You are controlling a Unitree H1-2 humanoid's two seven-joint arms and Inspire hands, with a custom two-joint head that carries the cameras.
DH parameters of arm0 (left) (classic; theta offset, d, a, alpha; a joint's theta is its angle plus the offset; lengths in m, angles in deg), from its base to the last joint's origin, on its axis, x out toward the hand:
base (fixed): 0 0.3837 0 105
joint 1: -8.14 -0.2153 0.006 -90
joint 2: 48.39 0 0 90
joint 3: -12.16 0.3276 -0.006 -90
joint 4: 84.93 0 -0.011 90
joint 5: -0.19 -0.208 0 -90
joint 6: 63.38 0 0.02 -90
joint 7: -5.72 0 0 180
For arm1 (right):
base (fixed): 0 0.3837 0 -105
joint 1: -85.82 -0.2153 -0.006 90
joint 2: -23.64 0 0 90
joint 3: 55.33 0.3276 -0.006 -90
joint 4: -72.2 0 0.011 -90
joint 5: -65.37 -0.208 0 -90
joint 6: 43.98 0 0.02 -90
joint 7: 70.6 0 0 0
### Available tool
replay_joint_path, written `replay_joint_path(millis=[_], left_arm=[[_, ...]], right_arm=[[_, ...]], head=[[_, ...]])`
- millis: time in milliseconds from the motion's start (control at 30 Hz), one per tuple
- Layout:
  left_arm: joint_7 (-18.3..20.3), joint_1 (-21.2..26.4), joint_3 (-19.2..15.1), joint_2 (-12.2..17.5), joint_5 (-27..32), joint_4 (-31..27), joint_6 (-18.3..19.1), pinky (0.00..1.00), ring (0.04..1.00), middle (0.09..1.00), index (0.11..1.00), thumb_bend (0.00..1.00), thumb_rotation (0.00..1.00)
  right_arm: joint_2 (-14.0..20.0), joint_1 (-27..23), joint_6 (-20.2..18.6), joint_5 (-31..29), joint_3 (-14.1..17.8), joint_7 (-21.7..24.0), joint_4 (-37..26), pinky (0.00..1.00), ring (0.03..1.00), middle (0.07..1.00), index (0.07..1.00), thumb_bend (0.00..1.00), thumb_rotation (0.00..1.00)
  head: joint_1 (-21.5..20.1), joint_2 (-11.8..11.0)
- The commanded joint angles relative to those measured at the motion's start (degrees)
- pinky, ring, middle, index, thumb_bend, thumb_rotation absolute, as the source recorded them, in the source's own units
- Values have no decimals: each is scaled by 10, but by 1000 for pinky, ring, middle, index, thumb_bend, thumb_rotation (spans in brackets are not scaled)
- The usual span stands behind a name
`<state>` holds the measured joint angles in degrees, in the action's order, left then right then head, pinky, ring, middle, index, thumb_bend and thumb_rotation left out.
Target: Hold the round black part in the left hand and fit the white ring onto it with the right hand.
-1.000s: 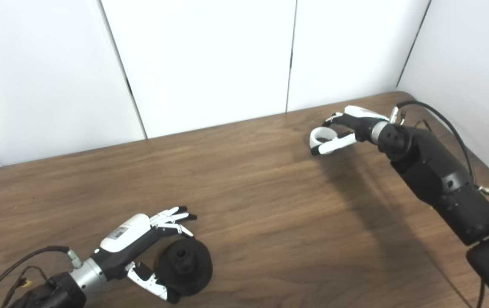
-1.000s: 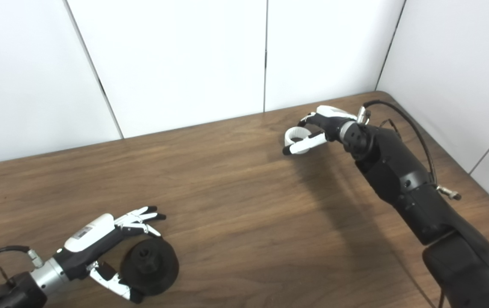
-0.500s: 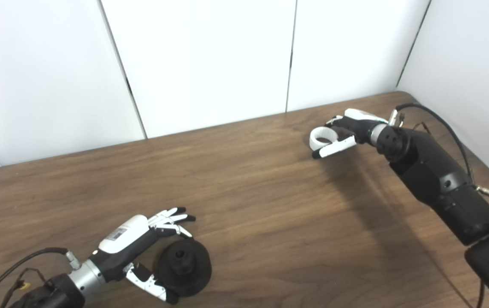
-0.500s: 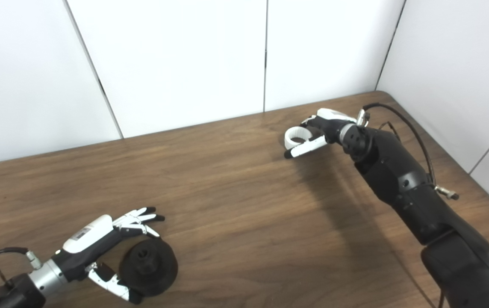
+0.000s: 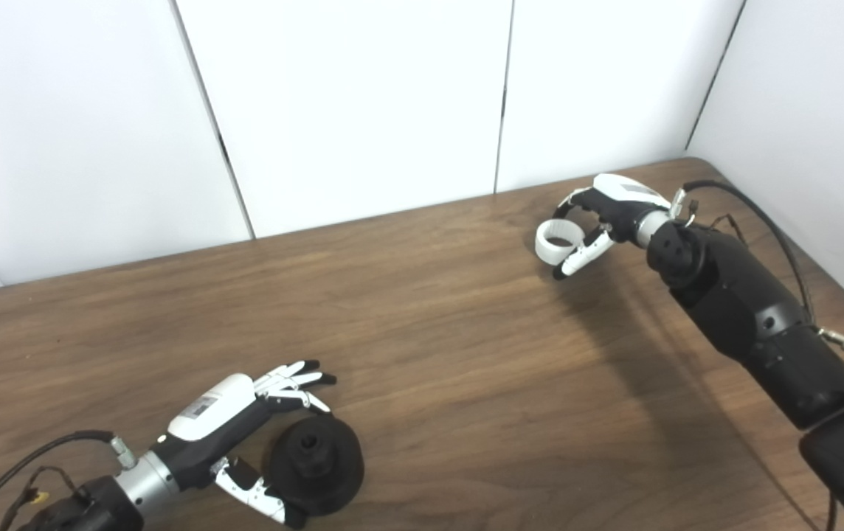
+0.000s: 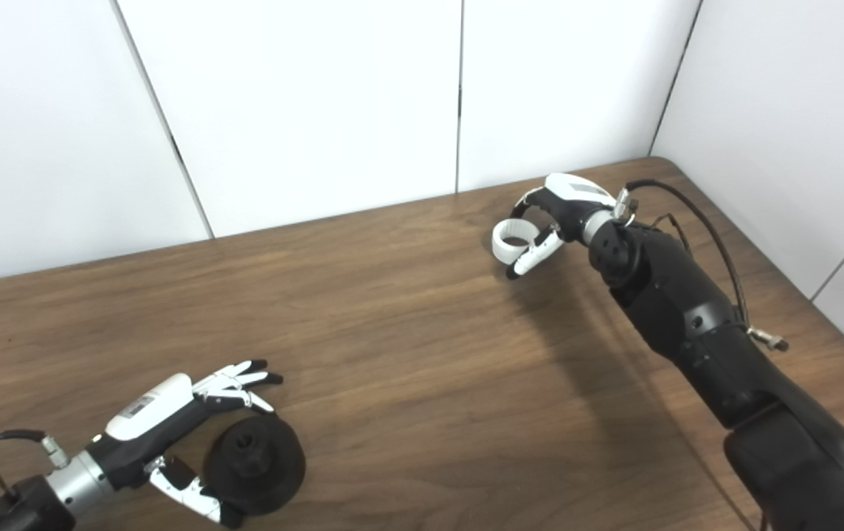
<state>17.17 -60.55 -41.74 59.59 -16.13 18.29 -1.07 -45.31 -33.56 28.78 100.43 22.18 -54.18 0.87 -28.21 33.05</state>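
Reaching in from the lower left corner, the left hand (image 5: pixel 234 431) lies low over the wooden table (image 5: pixel 451 369), palm turned toward the round black part (image 5: pixel 315 463) that sits flat on the wood just to its right. Its fingers (image 5: pixel 293 377) are spread and stretched out past the far side of the part, the nearest one touching its rim, while the thumb (image 5: pixel 260 501) curves along the near edge, touching the rim; whether it presses there cannot be told. The part rests on the table. The part is a wide dark disc with a raised hub and a small hole in its middle. A long stretch of bare wood separates it from the other side of the scene. Near the far right corner of the table, close to the white wall panels (image 5: pixel 363 96), the right hand (image 6: pixel 566 210) is held above the surface with its fingers curled over the top of the white ring (image 6: pixel 512 241) and its thumb against the ring's near side, but the hand is not yet closed on the ring. The ring is tilted, its opening facing partly upward. The black right forearm (image 6: pixel 687 324), with a cable looping beside its wrist, runs back to the lower right corner.
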Motion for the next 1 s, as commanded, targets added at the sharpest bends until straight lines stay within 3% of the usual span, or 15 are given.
replay_joint_path(millis=[0, 200, 967], left_arm=[[17, 0, 2, 16, -16, 0, 8, 972, 999, 927, 488, 522, 69], [16, -1, 1, 14, -16, -1, 8, 973, 999, 924, 487, 522, 69], [23, -4, -7, 14, -12, -5, 8, 962, 991, 921, 487, 522, 70]], right_arm=[[7, -19, 21, -4, 13, -27, -4, 766, 873, 902, 738, 865, 278], [2, -9, 40, -10, 17, -55, 7, 738, 848, 877, 718, 866, 262], [-4, -4, 44, -7, 11, -77, 16, 735, 830, 857, 658, 820, 200]], head=[[1, 0], [1, 0], [5, 5]])
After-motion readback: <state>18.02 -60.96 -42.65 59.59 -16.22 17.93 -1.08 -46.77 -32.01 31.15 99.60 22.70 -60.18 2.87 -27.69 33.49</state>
